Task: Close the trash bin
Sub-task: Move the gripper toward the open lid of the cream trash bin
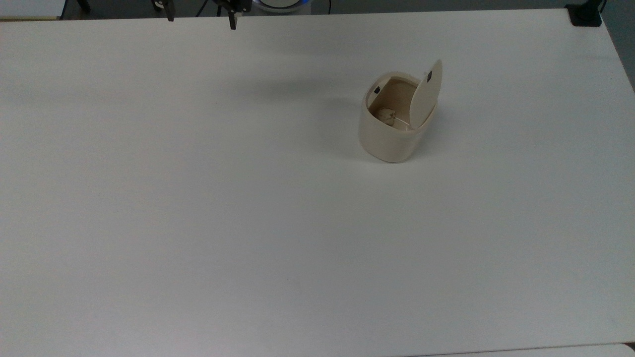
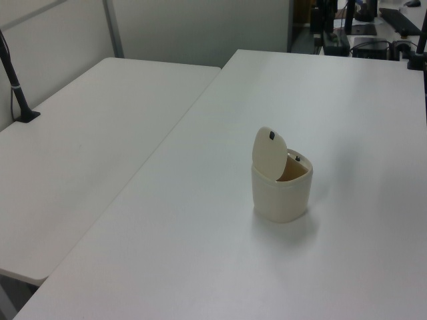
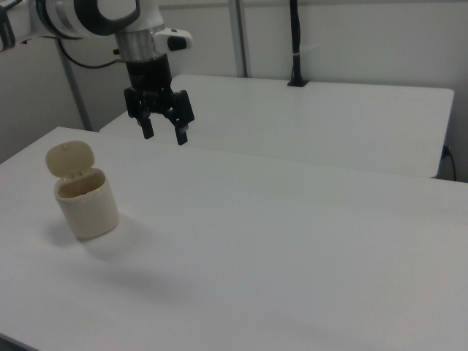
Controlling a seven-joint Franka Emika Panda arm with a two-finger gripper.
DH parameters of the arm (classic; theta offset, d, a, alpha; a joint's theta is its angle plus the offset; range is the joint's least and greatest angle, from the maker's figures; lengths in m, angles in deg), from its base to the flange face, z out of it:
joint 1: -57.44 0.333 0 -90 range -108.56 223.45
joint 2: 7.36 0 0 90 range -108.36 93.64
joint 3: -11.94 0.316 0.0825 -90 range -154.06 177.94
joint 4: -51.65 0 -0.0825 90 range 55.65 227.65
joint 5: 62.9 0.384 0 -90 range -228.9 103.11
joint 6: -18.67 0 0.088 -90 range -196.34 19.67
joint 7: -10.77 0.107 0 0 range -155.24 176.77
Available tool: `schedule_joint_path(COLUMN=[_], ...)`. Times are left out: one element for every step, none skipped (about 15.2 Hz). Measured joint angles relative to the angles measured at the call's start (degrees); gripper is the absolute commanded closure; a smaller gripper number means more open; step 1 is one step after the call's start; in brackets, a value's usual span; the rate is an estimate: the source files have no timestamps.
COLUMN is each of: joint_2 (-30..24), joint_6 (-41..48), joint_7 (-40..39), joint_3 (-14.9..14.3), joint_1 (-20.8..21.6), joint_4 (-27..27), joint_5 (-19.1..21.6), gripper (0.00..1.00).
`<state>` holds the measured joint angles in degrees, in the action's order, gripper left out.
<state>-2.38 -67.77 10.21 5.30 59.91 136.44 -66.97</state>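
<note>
Bin: small cream plastic trash bin (image 1: 392, 134) is sitting on the white table (image 1: 198, 223), toward the top view's right.
Lid: flat hinged lid (image 1: 425, 94) is standing up, leaving crumpled scraps exposed.
Gripper: black two-finger gripper (image 3: 164, 131) is hovering high, fingers spread, well apart from the bin, probably leaving room to push the lid down.

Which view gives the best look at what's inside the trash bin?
The top view: it looks down past the raised lid into the trash bin, showing a crumpled pale scrap at the bottom. In the left view the lid hides most of the opening; the right view shows just the inner wall below the rim.
</note>
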Motion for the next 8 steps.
schedule_joint_path(joint_2=[0.0, 0.0, -0.1, -0.2, -0.2, -0.2, -0.2, -0.2], joint_6=[0.0, 0.0, 0.0, 0.0, 0.0, 0.0, 0.0, 0.0], joint_7=[0.0, 0.0, 0.0, 0.0, 0.0, 0.0, -0.1, -0.1], joint_3=[0.0, 0.0, 0.0, 0.0, 0.0, 0.0, 0.1, 0.3], joint_1=[0.0, 0.0, 0.0, 0.0, 0.0, 0.0, 0.0, 0.0], joint_4=[0.1, 0.1, 0.1, 0.1, 0.1, 0.1, 0.1, 0.1], joint_5=[0.0, 0.0, 0.0, 0.0, 0.0, 0.0, 0.0, 0.0], gripper=[0.00, 0.00, 0.00, 0.00, 0.00, 0.00, 0.00, 0.00])
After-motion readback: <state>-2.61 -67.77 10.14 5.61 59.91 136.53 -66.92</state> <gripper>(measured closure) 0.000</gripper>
